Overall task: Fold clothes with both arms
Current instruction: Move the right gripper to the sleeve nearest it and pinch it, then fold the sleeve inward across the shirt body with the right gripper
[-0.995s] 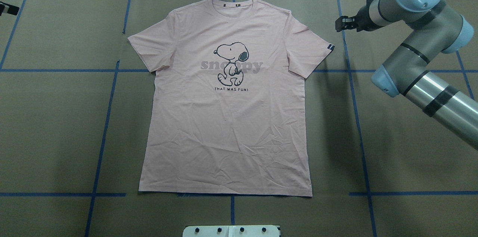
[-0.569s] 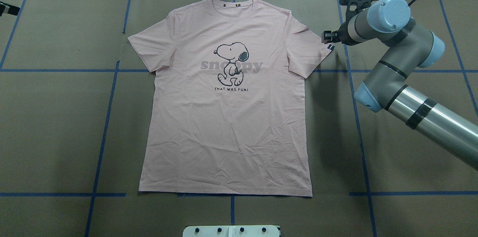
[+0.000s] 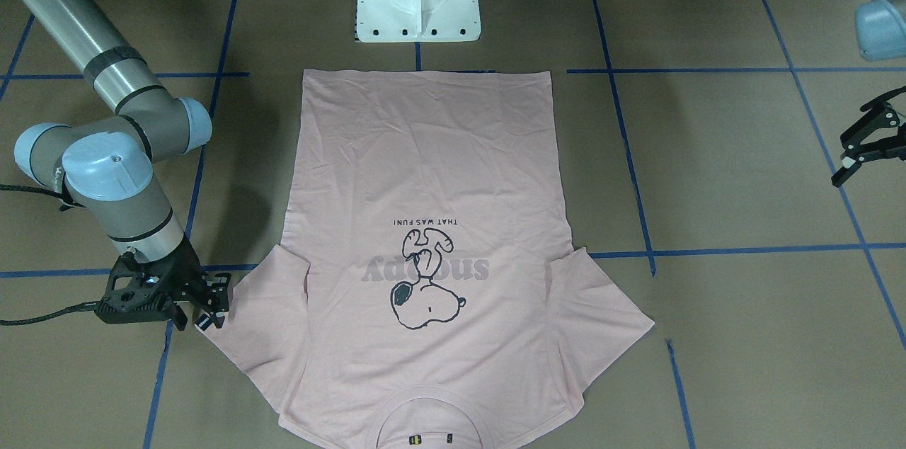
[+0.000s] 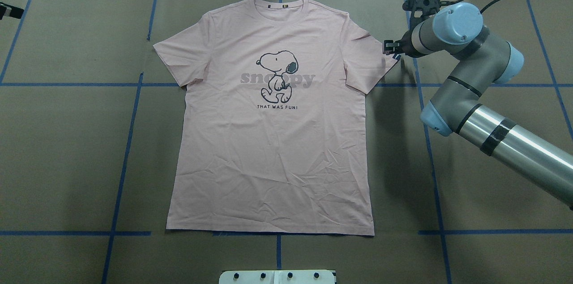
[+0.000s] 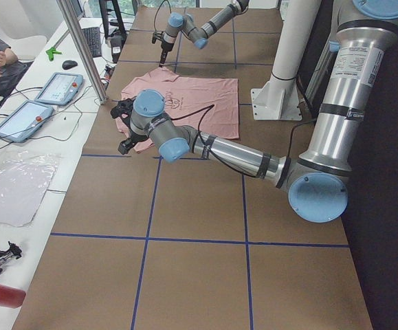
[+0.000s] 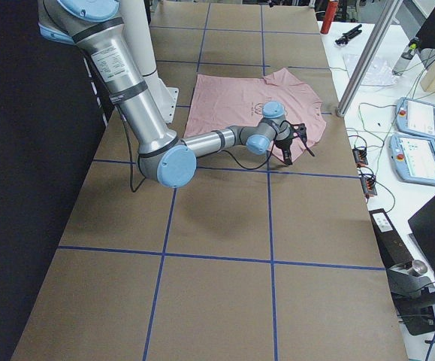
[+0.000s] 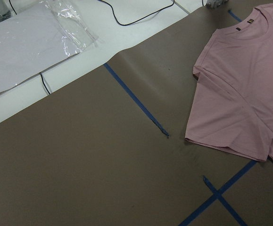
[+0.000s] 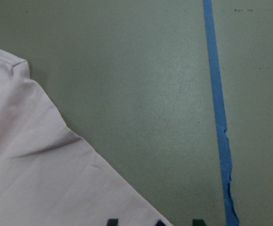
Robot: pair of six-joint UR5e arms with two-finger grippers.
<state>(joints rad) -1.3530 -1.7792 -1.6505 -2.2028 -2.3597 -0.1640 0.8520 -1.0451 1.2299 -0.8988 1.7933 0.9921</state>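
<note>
Hovering at the tagged sleeve (image 4: pixel 374 62) of the T-shirt (image 4: pixel 273 158), right tool (image 4: pixel 388 46) is half open. Shirt is lying flat on bench (image 4: pixel 67 163), collar farthest from robot. Left tool (image 3: pixel 860 151), also open, is waiting well off the opposite sleeve.

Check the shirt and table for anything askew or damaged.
Nothing serious. The T-shirt lies flat and face up, lightly creased near its hem. The blue tape line beside its tagged sleeve is frayed.
</note>
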